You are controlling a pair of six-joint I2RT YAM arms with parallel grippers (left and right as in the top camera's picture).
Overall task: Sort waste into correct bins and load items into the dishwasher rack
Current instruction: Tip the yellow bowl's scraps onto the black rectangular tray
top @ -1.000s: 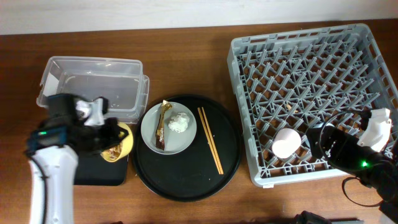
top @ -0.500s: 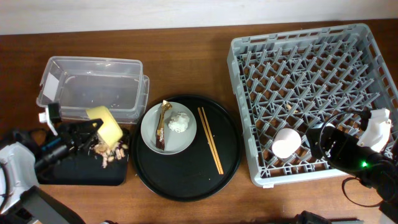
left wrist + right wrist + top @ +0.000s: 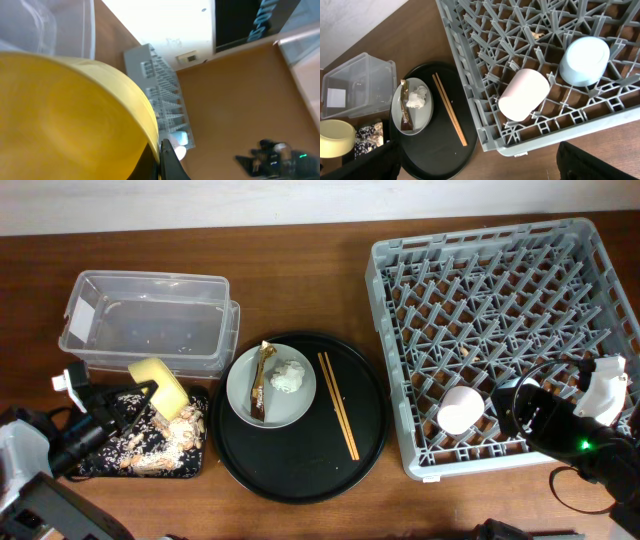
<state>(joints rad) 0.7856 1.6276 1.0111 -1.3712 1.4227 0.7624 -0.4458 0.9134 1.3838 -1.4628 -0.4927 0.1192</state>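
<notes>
My left gripper (image 3: 140, 392) is shut on the rim of the yellow bowl (image 3: 160, 383), which is tipped on its side over the shallow black tray (image 3: 90, 468). Brownish and whitish food scraps (image 3: 150, 442) lie spread in that tray. The bowl fills the lower left of the left wrist view (image 3: 65, 115), with a finger at its rim (image 3: 165, 157). The clear tub (image 3: 150, 315) stands behind. The grey plate (image 3: 300, 405) holds the crumpled napkin (image 3: 290, 377) and the brown wrapper (image 3: 262, 380). Two chopsticks (image 3: 338, 405) lie beside it. The rack (image 3: 500, 280) holds the pink cup (image 3: 524, 94) and the blue cup (image 3: 584, 60). My right gripper (image 3: 480, 172) is open above the rack's near edge.
The plate and chopsticks sit on a large round black tray (image 3: 300, 465) between the bins and the rack. Bare wooden table (image 3: 300, 270) shows behind the round tray. My right arm (image 3: 580, 435) covers the rack's near right corner.
The left gripper has swung up and left and tipped the yellow bowl over. The scraps that were in the bowl now lie spread across the black tray. The right arm has not moved.
</notes>
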